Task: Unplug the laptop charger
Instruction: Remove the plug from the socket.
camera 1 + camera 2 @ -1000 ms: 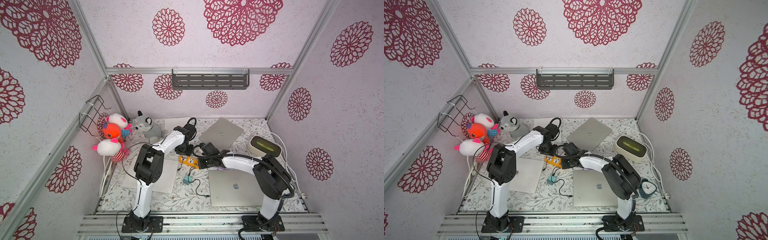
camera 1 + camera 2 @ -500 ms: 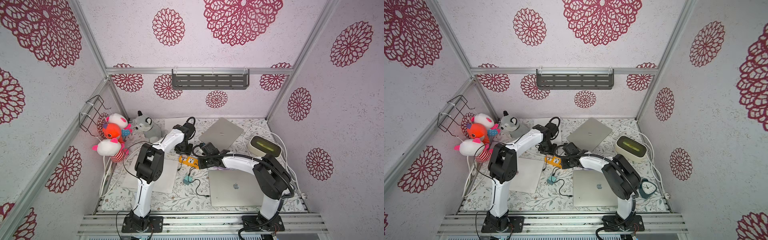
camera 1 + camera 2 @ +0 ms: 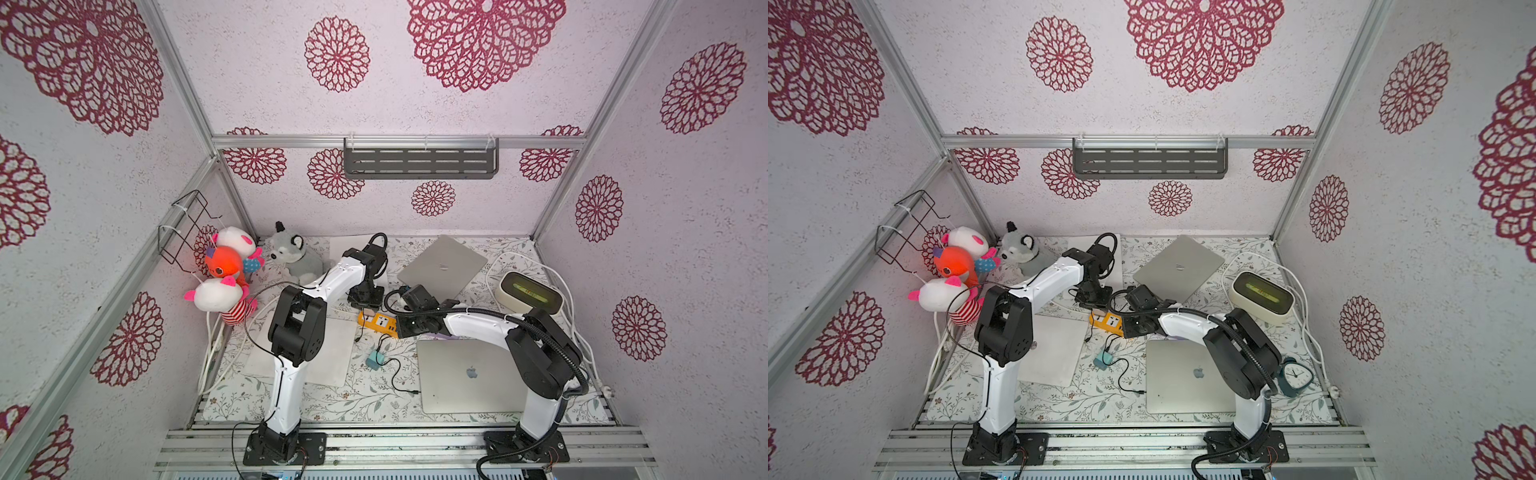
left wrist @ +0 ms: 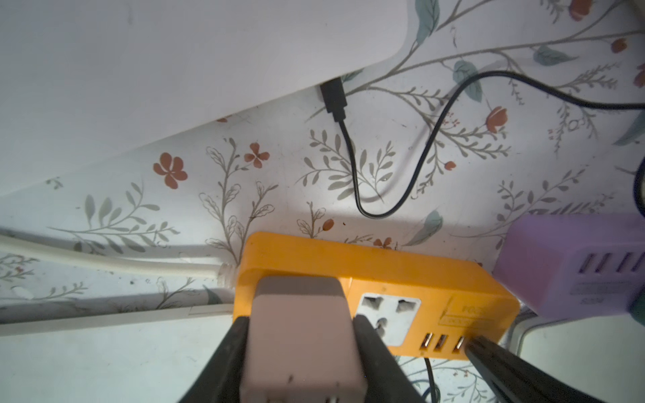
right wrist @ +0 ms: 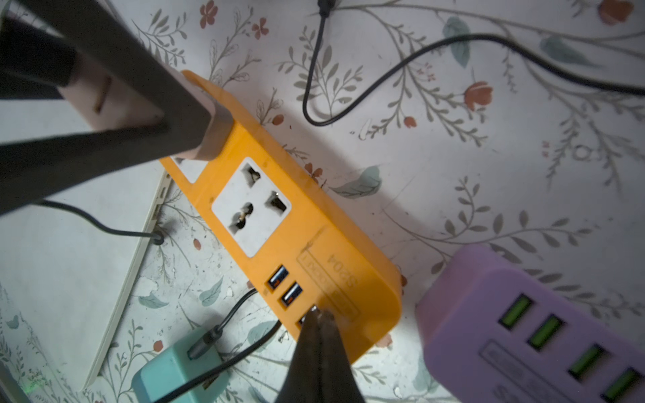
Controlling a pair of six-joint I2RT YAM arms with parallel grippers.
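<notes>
Charger (image 4: 296, 307), seated in orange power strip (image 4: 419, 279), is clamped by left gripper (image 4: 302, 322); its far end is touched by closed, empty right gripper (image 5: 319, 315).

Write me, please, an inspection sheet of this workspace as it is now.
Surface: floral cover, crowded.
Job's things: pink charger plugged into orange power strip.
Clutter: back laptop and front laptop, both closed; plush toys; teal adapter; purple hub.
End effectors: left end effector shut on the charger; right end effector shut, tips on the strip's USB end.
Cables: black cable loops loose; white cord enters the strip.
Surroundings: patterned walls, grey shelf, wire basket.
</notes>
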